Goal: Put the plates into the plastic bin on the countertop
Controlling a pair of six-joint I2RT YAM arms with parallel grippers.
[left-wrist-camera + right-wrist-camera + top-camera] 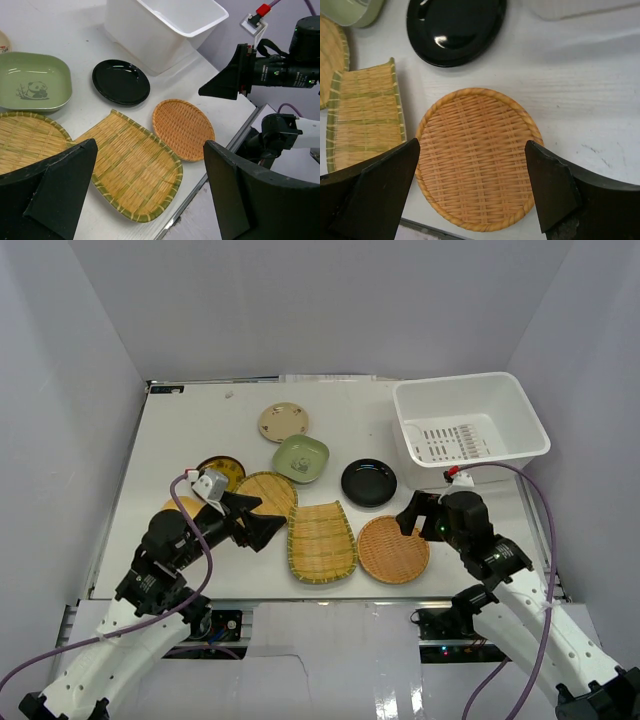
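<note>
Right pincer point(472, 165) is hanging with fingers spread wide, gripping nothing, above the round orange woven tray point(475, 125) by the bench's near edge. I am holding my left pincer point(262, 520) equally wide apart and empty, high over the near-left part of the bench point(190, 430), just beside the green-rimmed round bamboo tray point(266, 492) and the rectangular bamboo tray point(321, 540). Black plate point(368, 483), pale green square dish point(301, 458) and beige round plate point(283, 422) are lying mid-bench. White plastic bin point(455, 381) is sitting at the far right corner, with every plate I see lying outside it.
</note>
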